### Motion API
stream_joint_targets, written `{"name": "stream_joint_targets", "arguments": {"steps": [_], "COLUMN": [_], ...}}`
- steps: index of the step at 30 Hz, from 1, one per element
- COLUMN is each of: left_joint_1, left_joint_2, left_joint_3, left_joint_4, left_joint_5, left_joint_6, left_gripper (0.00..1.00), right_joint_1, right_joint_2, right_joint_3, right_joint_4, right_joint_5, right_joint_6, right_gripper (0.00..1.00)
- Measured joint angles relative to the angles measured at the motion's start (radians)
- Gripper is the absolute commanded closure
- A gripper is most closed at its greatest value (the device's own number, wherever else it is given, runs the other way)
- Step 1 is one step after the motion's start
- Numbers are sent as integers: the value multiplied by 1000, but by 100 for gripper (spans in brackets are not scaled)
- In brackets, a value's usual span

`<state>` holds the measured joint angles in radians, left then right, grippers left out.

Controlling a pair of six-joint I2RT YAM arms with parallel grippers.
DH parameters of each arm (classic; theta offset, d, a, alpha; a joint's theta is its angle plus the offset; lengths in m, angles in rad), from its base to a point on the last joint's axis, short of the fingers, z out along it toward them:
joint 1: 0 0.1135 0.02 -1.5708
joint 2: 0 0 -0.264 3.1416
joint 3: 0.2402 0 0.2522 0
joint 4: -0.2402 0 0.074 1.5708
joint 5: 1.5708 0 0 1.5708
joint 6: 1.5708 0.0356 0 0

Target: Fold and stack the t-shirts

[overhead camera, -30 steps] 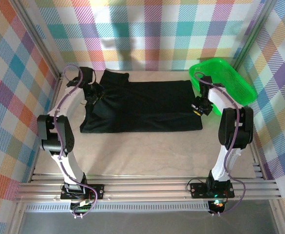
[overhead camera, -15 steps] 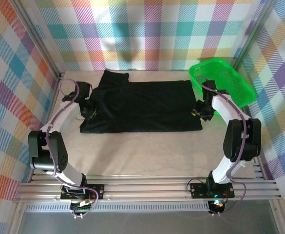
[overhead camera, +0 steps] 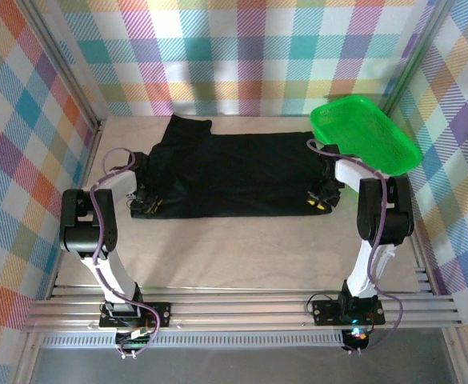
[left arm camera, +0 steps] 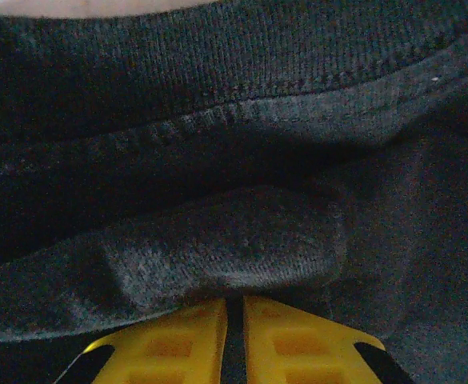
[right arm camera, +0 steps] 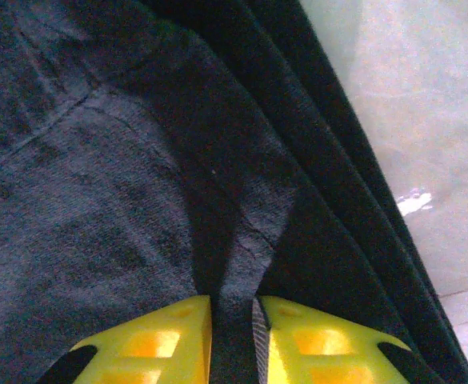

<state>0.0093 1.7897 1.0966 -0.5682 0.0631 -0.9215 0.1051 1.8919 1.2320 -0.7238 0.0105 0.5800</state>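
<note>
You have the black t-shirt (overhead camera: 234,172) spread flat on the far half of the table (overhead camera: 242,256), near the green basket (overhead camera: 370,136). The left gripper (overhead camera: 146,203) sits at its near-left corner and the right gripper (overhead camera: 320,200) at its near-right. Both sets of jaws are nearly closed, neither holding the cloth yet.

A plain black t-shirt (overhead camera: 234,172) lies flat, folded into a wide band across the frame's centre, one sleeve jutting toward the upper left.

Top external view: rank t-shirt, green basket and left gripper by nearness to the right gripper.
1. t-shirt, right edge under the right gripper.
2. green basket, behind it, far right corner.
3. left gripper, at the shirt's left edge.
</note>
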Motion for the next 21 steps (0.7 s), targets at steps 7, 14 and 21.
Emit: {"name": "stream_joint_targets", "arguments": {"steps": [7,14,21], "left_joint_1": [8,53,-101], "left_joint_2": [-196,-357,-361], "left_joint_3": [-218,-304,-27], "left_joint_4": [-33,-157,-195], "left_joint_5": [-40,-112,-177], "left_joint_6": [-19,3,73], "left_gripper": [82,60,63], "right_joint_1": [35,91,132], "right_joint_2": [-144,-338,-510], "right_joint_3": [-188,-361,-298], "right_joint_4": [-4,-82,29], "right_joint_5": [-16,-31,-134], "right_joint_6": [58,149,86], "right_gripper": [73,60,48]}}
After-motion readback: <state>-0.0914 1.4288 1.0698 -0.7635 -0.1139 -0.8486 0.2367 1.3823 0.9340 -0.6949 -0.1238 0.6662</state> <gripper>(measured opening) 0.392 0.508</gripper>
